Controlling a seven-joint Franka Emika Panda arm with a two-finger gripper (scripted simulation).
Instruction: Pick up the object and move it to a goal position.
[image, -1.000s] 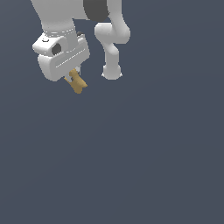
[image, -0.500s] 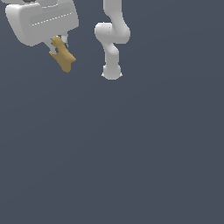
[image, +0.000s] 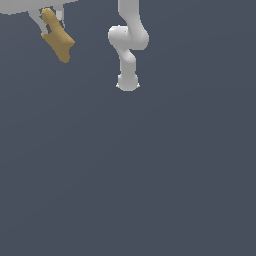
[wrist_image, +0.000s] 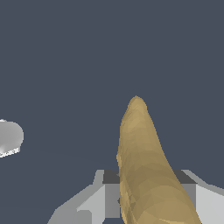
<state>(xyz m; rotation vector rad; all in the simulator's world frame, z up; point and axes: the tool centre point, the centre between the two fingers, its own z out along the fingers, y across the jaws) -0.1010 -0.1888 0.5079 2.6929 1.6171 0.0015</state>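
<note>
High at the top edge of the exterior view, toward its left, the white hand (image: 49, 20) is clamped on the mustard-yellow object (image: 57, 37), which hangs tilted below the fingers (image: 36, 20), well clear of the dark surface (image: 150, 175). Most of the chunk sticks out past the grip, as the wrist view shows (wrist_image: 144, 175). A jolt could likely swing or slip it loose, dropping it short of the goal. The arm's base (image: 127, 82) stands apart to the right.
</note>
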